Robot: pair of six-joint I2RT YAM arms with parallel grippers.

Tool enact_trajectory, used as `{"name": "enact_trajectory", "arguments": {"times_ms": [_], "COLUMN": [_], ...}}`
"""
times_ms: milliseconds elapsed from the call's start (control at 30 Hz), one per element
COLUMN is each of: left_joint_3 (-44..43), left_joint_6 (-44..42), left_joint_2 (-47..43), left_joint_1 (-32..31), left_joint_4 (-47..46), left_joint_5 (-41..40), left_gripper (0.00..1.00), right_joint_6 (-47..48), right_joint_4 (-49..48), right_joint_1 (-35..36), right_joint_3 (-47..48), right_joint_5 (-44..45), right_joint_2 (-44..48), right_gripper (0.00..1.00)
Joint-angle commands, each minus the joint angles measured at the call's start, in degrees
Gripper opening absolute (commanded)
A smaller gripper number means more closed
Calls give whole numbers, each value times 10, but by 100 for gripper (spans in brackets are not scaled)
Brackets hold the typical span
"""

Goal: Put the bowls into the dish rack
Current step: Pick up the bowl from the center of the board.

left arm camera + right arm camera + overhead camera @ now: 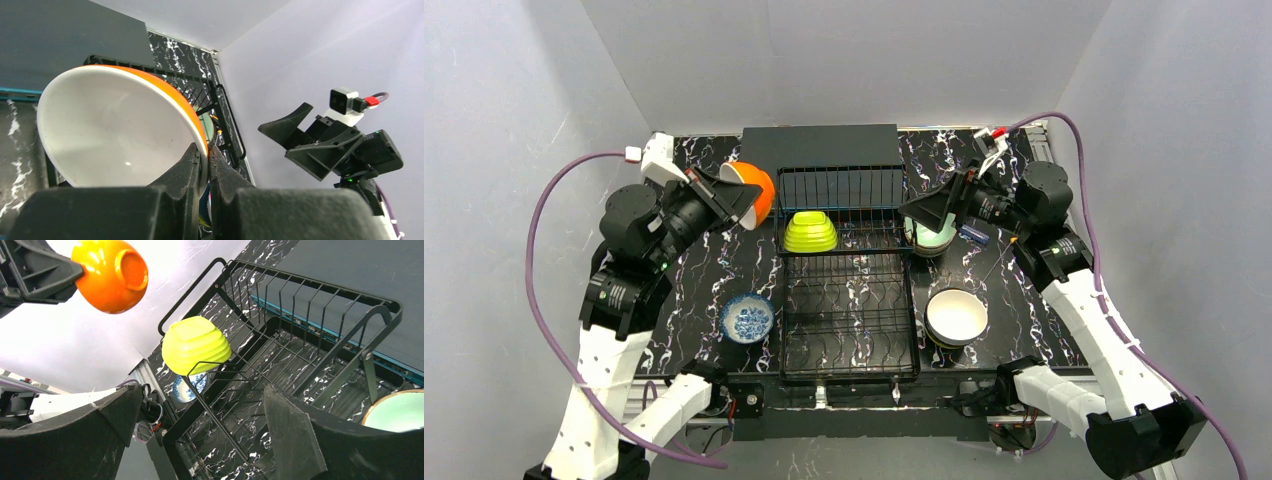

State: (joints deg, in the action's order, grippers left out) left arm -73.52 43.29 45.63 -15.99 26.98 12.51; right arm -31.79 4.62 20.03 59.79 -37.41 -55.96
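Only the lime bowl (810,232) sat in the rack (849,340). My left end effector (206,150) was clamped on the rim of the orange bowl (110,125), in the air by the rack's back left corner. My right end effector (927,212) gaped empty over the mint bowl (936,240) right of the rack, perhaps a stack. The white bowl (956,315) to the rack's right and the patterned bowl (747,317) to its left waited on the tabletop (694,290).

Bright, even light with soft shadows and sharp views; small glints on the orange bowl (100,277).
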Motion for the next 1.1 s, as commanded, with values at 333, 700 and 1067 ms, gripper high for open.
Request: {"name": "enact_trajectory", "arguments": {"times_ms": [333, 700, 1067], "left_joint_3": [-96, -117, -114], "left_joint_6": [-45, -17, 7], "left_joint_2": [152, 230, 238], "left_joint_1": [-269, -350, -367], "left_joint_4": [-107, -156, -197], "left_joint_5": [-191, -271, -239], "left_gripper": [0, 0, 0], "right_joint_6": [45, 59, 63], "right_joint_4": [-26, -88, -135], "right_joint_1": [82, 98, 133], "right_joint_3": [37, 18, 21], "right_joint_5": [74, 83, 78], "right_joint_2": [-17, 12, -17], "right_gripper": [99, 99, 99]}}
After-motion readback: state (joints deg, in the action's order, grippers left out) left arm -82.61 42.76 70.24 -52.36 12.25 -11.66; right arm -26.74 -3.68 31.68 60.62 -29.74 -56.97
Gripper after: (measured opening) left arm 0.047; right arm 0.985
